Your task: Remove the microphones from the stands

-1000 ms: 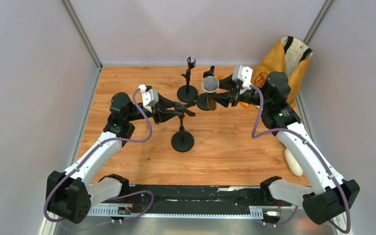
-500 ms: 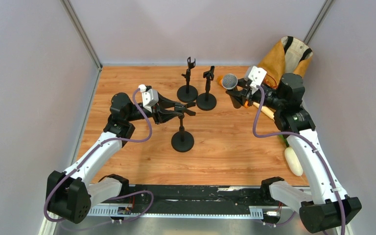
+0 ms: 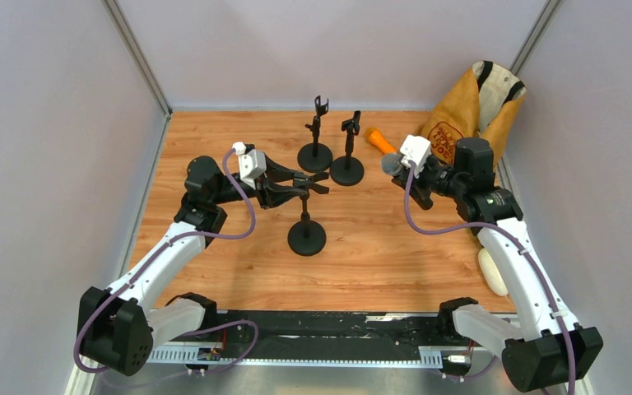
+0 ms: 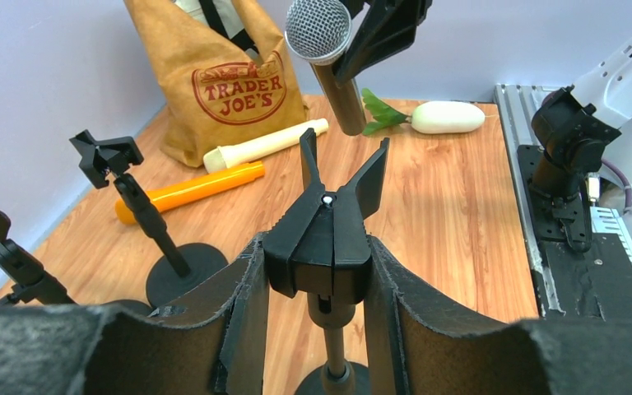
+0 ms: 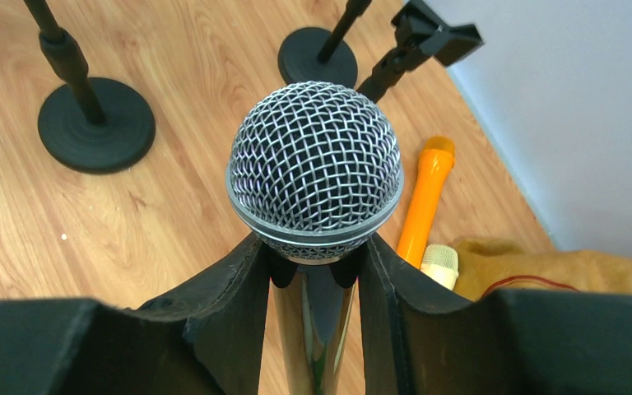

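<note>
Wood table (image 3: 378, 255): right claw (image 5: 313, 267) pinches the mic (image 5: 314, 169), aloft and well clear of the stand (image 3: 306, 237). Left claw (image 4: 317, 247) flanks its clip, grip unclear. Lower the mic slowly onto bare wood.

Brand: "TRADER JOE'S", the only wording that reads clearly.
Carrier: the mustard-yellow cloth bag (image 4: 214, 123), standing on the wooden desk (image 4: 461, 214) near the wall.
Layout: two lines in red capitals, "TRADER" above "JOE'S".
Frame: a red ornamental border encloses the words on the bag's front face.
Legibility: sharp in the left wrist view, with every letter distinct.
Top view: the same bag shows a round red emblem on its front, and its letters are too small to read there.
</note>
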### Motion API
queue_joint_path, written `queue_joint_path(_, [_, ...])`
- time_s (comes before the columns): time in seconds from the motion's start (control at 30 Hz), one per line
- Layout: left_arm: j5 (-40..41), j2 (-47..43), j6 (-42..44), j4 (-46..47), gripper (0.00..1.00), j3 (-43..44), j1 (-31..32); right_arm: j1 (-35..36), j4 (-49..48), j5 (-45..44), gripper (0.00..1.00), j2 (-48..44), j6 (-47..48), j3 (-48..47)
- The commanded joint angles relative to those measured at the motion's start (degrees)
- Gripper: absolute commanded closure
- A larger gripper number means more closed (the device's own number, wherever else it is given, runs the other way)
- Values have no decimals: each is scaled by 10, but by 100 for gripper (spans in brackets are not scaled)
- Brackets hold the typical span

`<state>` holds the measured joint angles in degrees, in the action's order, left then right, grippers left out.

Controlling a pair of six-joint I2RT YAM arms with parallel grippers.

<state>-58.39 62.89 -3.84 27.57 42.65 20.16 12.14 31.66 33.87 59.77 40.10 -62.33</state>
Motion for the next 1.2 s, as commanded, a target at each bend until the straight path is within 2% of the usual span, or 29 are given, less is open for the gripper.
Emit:
queue_joint_path(0.0, [-3,-1,-2,22,100,-4,1,-4,16,-21,96,-18,30,5])
queue_joint_path(0.27, [-2,6,0,23,100,-4,2,-3,15,-20,97,6,7,3])
queue_joint_path(0.47, [-1,3,2,21,100,-5,2,-3,14,-114,98,69,-2,1])
queue_joint_path(0.73, [0,9,3,20,100,-4,5,5,-14,-198,97,110,19,36])
queue_joint_path(0.97, [4,7,5,17,100,-3,8,22,-51,-294,95,213,30,38])
queue_joint_path(1.17, [2,7,6,17,91,-4,8,34,-70,-327,97,302,11,9])
